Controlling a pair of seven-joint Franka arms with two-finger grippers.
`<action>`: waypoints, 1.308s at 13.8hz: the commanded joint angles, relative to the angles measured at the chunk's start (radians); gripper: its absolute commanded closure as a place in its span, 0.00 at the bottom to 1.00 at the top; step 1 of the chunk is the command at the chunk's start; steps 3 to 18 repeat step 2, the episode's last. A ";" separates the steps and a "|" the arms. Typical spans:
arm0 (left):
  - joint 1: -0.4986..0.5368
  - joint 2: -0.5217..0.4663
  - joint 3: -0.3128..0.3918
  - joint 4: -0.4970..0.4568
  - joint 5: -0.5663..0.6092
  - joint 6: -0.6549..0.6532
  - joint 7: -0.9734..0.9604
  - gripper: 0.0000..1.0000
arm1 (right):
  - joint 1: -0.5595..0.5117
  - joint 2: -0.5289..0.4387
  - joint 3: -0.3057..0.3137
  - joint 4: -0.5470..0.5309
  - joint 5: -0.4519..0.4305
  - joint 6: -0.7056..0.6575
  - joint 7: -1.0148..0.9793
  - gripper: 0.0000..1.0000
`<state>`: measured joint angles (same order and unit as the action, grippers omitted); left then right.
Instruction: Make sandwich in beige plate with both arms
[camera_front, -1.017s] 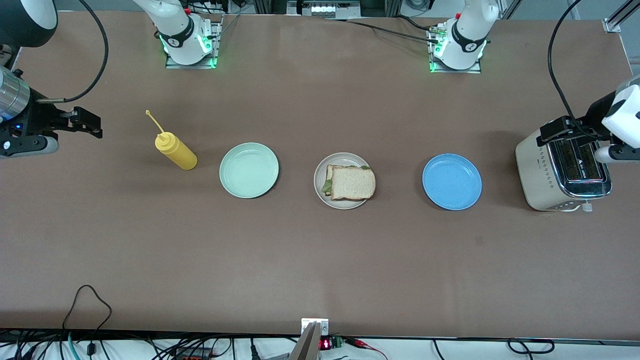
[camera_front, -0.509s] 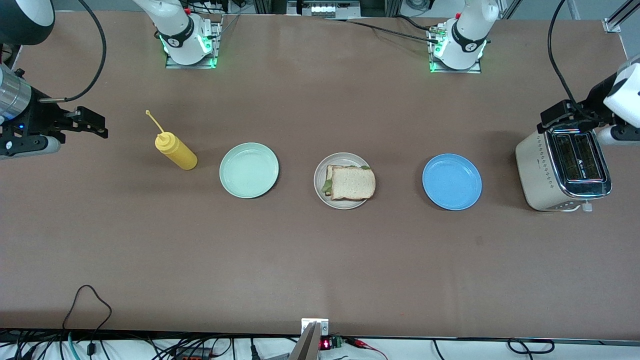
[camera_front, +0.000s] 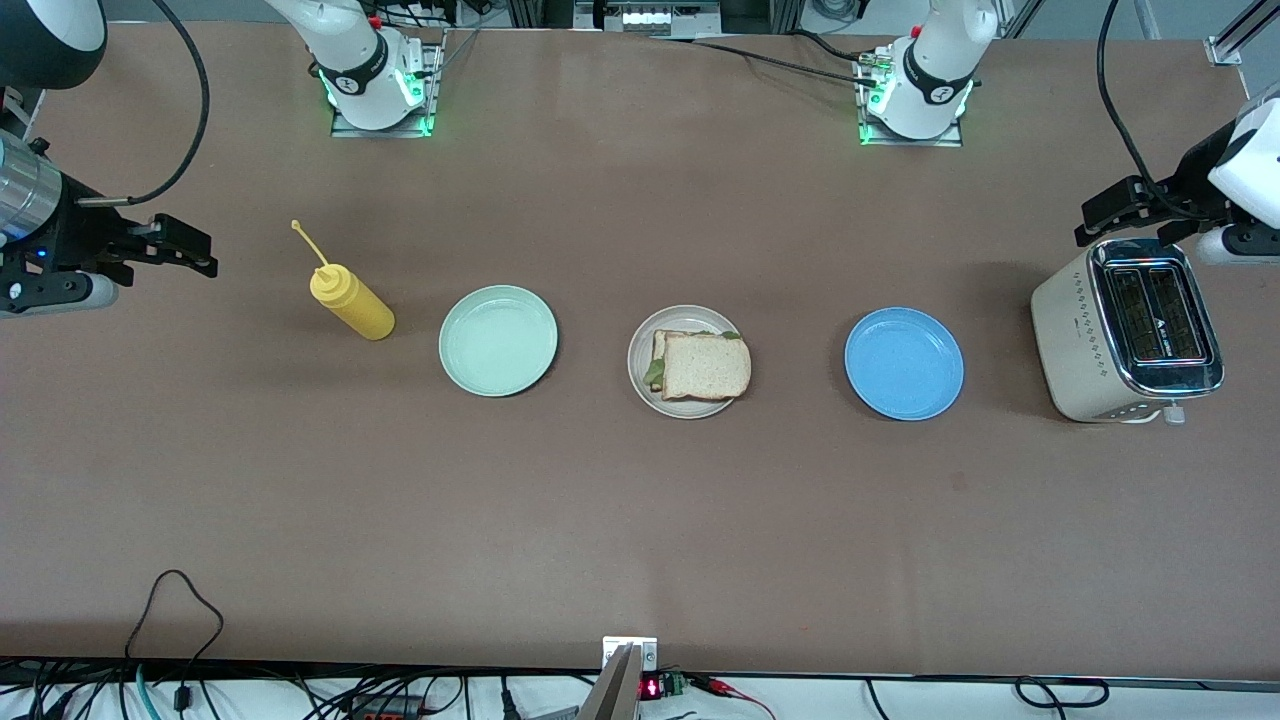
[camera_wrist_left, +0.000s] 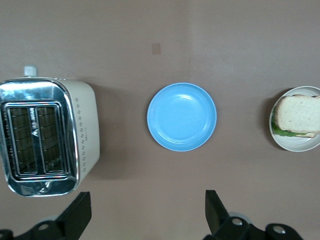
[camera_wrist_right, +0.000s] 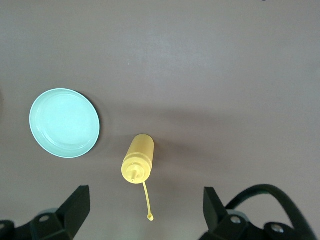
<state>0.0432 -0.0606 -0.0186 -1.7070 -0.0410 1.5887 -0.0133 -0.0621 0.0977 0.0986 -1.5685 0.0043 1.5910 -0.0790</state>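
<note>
The sandwich (camera_front: 703, 364), two bread slices with green lettuce showing at one edge, lies on the beige plate (camera_front: 640, 382) in the middle of the table. Both also show in the left wrist view, the sandwich (camera_wrist_left: 299, 116) on the plate (camera_wrist_left: 295, 144). My left gripper (camera_front: 1115, 213) is open and empty, up in the air over the table beside the toaster (camera_front: 1128, 343); its fingers spread wide in its wrist view (camera_wrist_left: 148, 214). My right gripper (camera_front: 180, 248) is open and empty, in the air at the right arm's end, beside the yellow bottle (camera_front: 352, 301).
A mint-green plate (camera_front: 498, 340) sits between the yellow squeeze bottle and the beige plate. A blue plate (camera_front: 904, 363) sits between the beige plate and the toaster. The right wrist view shows the bottle (camera_wrist_right: 138, 159) and the mint-green plate (camera_wrist_right: 64, 123).
My left gripper has drawn away from above the toaster toward the left arm's base. My right gripper has shifted slightly toward the bottle. The sandwich and plates have not moved.
</note>
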 joint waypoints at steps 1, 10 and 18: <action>0.004 -0.027 -0.011 -0.022 0.036 -0.016 -0.004 0.00 | -0.001 -0.019 -0.003 -0.019 0.017 0.009 0.008 0.00; 0.004 -0.028 -0.011 -0.022 0.036 -0.016 -0.004 0.00 | -0.001 -0.019 -0.003 -0.019 0.017 0.009 0.008 0.00; 0.004 -0.028 -0.011 -0.022 0.036 -0.016 -0.004 0.00 | -0.001 -0.019 -0.003 -0.019 0.017 0.009 0.008 0.00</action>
